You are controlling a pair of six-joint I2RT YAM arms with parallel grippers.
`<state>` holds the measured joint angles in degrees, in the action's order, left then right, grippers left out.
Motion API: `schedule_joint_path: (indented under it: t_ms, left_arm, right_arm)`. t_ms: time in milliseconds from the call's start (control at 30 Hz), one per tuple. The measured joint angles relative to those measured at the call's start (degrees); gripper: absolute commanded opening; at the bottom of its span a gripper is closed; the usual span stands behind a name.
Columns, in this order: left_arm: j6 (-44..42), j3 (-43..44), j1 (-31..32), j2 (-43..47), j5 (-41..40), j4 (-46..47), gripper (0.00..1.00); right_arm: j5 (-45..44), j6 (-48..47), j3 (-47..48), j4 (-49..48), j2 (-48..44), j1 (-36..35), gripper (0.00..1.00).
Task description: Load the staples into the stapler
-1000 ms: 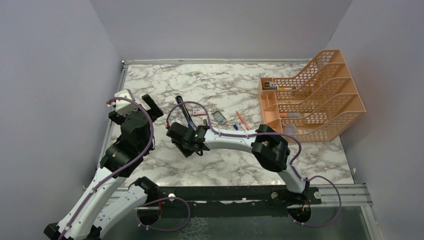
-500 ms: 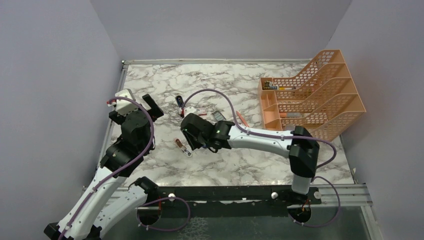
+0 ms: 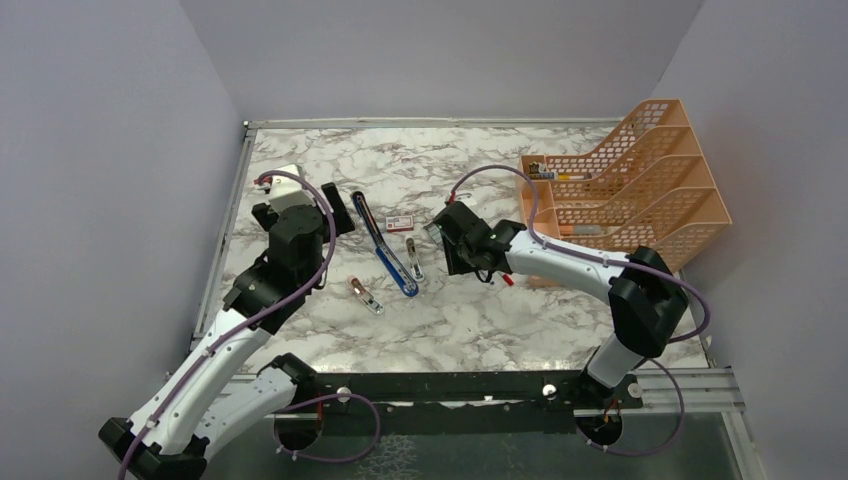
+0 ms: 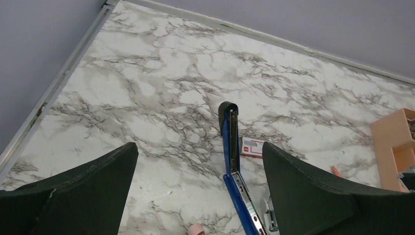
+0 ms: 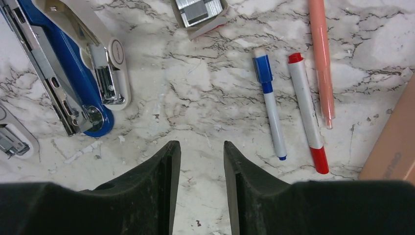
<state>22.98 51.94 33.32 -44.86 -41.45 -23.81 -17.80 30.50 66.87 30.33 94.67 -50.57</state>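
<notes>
The blue stapler (image 3: pixel 384 246) lies opened out flat on the marble, its silver channel facing up; it also shows in the left wrist view (image 4: pixel 230 147) and the right wrist view (image 5: pixel 63 73). The red-and-white sleeve (image 3: pixel 399 222) lies just right of it, and shows in the left wrist view (image 4: pixel 252 147). The grey tray of staple strips (image 5: pixel 200 12) lies ahead of my right gripper. My left gripper (image 3: pixel 302 208) is wide open and empty, left of the stapler. My right gripper (image 3: pixel 455 245) is open a little and empty, over bare marble right of the stapler.
Two small white staplers (image 3: pixel 413 258) (image 3: pixel 365 295) lie beside the blue one. A blue-capped pen (image 5: pixel 269 107), a red-capped pen (image 5: pixel 306 107) and a peach pen (image 5: pixel 320 58) lie right of my right gripper. An orange mesh file rack (image 3: pixel 620 200) stands at the back right.
My right gripper has swung from over the stapler to its right, near the staple tray. The stapler now lies uncovered and open. My left gripper has moved right towards it.
</notes>
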Motion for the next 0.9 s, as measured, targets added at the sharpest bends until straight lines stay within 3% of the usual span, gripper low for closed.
schedule_joint_path:
  t_ms: [333, 667, 900]
  left_arm:
    - [-1.9, 0.0, 0.0, -3.5, 10.2, 3.0, 0.99]
    - [-1.3, -1.9, 0.0, -5.5, 13.6, 5.7, 0.99]
    - [-0.1, -3.3, 0.0, -8.3, 16.1, 7.9, 0.95]
  right_arm:
    - [3.6, -0.2, -0.6, 0.1, 0.3, 5.1, 0.37]
    - [8.0, -3.1, -4.2, -2.5, 3.1, 8.4, 0.36]
    - [10.3, -5.4, -4.2, -4.9, 3.2, 8.4, 0.29]
